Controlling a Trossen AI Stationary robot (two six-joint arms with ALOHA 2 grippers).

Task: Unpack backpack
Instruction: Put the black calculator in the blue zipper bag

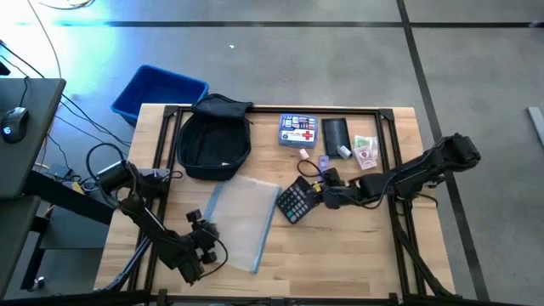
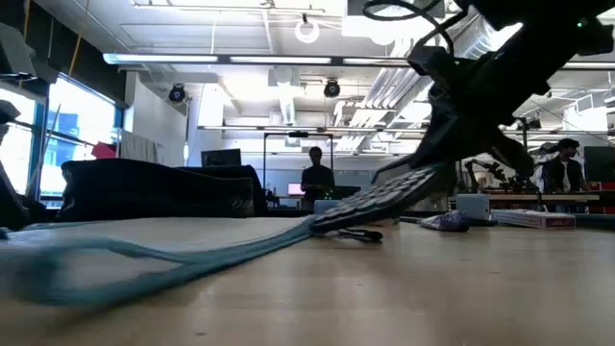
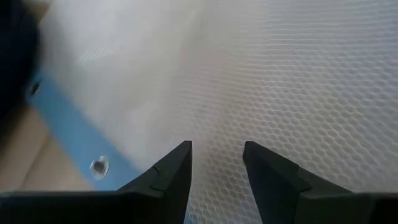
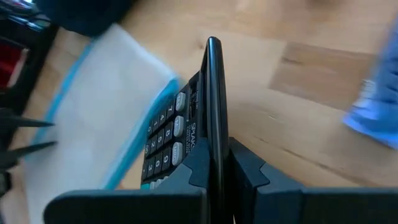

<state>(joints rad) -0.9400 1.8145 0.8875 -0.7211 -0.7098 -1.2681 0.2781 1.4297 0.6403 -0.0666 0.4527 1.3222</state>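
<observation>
Your right gripper point(image 4: 219, 180) is pinching a black calculator point(image 4: 186, 118) by its edge, tilting it up off the table point(image 1: 340, 246); the lettering beside its keys is only partly readable. Your left gripper point(image 3: 216, 163) is hovering with fingers spread over a mesh pouch point(image 1: 240, 219) with blue trim. The backpack point(image 1: 214, 140) is lying at the table's far edge, its pale logo unreadable, near the blue bin point(image 1: 157, 92).
</observation>
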